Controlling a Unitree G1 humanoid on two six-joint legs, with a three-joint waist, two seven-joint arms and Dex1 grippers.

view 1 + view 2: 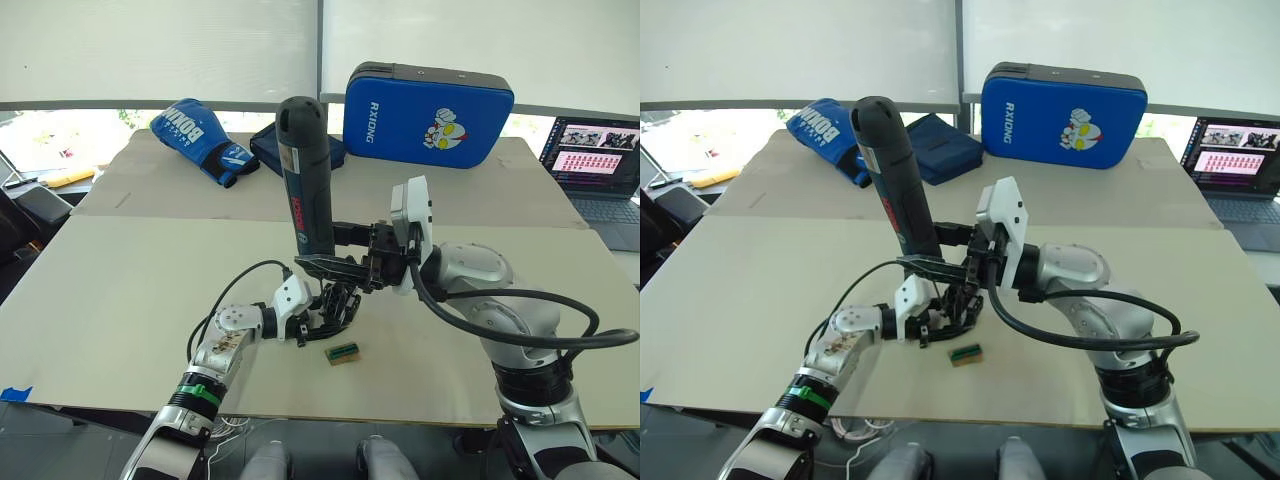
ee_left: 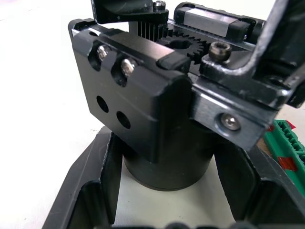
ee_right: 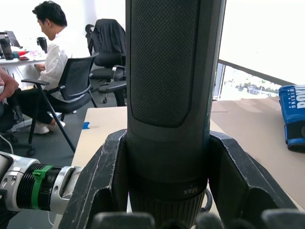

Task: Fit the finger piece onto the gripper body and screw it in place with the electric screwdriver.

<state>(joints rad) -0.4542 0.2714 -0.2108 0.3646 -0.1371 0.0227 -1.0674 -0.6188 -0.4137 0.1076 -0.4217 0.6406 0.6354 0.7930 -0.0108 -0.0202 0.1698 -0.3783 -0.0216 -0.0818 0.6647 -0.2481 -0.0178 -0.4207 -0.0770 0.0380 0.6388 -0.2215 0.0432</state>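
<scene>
Your screwdriver's bit and its tip are hidden: below your right gripper [image 1: 345, 268] the electric screwdriver [image 1: 305, 170] disappears behind the fingers and the dark clutter of the gripper body [image 1: 340, 303], so you cannot tell whether the bit meets a screw. The finger piece cannot be picked out as a separate part in the head views; in the left wrist view a black block with two seated screws and two open holes sits on the body.

Your right fingers [image 3: 107, 176] are closed on the screwdriver barrel, one on each side, holding it nearly upright with the rounded end leaning slightly away from you. Your left gripper [image 1: 322, 322] has its fingers [image 2: 93, 186] spread around the body's round base, which stands between them on the table [image 1: 120, 280]; whether they press it is unclear.

A small green part [image 1: 344, 353] lies just beside the left fingertips. The red label on the screwdriver reads "BOSCH"; "Max" shows near its collar. Beyond the fingers, the blue pad [image 1: 428, 111] reads "RXIONG" and the boxing glove [image 1: 200, 138] "BOXING", partly cut.
</scene>
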